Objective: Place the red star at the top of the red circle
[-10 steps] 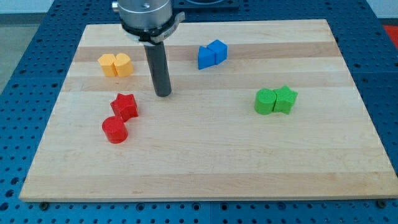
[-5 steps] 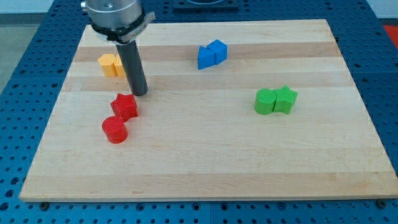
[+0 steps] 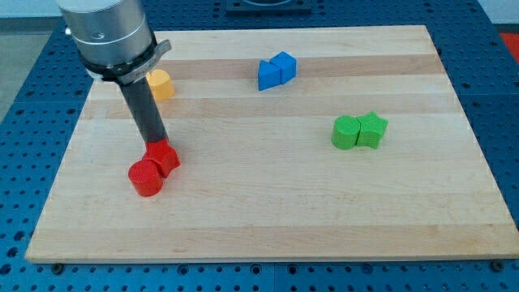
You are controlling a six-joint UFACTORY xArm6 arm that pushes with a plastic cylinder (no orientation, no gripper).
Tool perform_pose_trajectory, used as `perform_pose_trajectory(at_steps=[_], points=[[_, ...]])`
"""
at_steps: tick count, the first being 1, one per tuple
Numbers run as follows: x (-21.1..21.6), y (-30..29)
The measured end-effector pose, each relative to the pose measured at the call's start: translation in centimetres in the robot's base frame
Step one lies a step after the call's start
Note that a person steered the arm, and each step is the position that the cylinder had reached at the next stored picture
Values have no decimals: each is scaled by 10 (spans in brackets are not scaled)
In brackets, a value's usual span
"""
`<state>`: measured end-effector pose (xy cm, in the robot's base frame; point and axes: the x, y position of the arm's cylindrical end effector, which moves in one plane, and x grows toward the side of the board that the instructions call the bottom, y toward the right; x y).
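Note:
The red star (image 3: pixel 165 156) lies at the left of the wooden board (image 3: pixel 268 203), touching the red circle (image 3: pixel 147 178), which sits just below and to its left. My tip (image 3: pixel 154 144) rests against the star's upper left side. The rod rises from there toward the view's top left and hides part of the star's top edge.
A yellow block (image 3: pixel 160 83) shows at the upper left, partly hidden behind the rod and its mount. Two blue blocks (image 3: pixel 276 70) sit together at the top middle. A green circle (image 3: pixel 346 132) and green star (image 3: pixel 373 129) touch at the right.
My tip has moved left and down from the middle of the board to the star's upper side. The star has slid down and now touches the red circle.

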<state>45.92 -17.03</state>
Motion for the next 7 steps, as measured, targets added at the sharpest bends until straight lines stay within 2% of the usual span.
perform_pose_trajectory(at_steps=[2,4,6,7], points=[[7,-20],[-7,74],[-3,105],[3,81]])
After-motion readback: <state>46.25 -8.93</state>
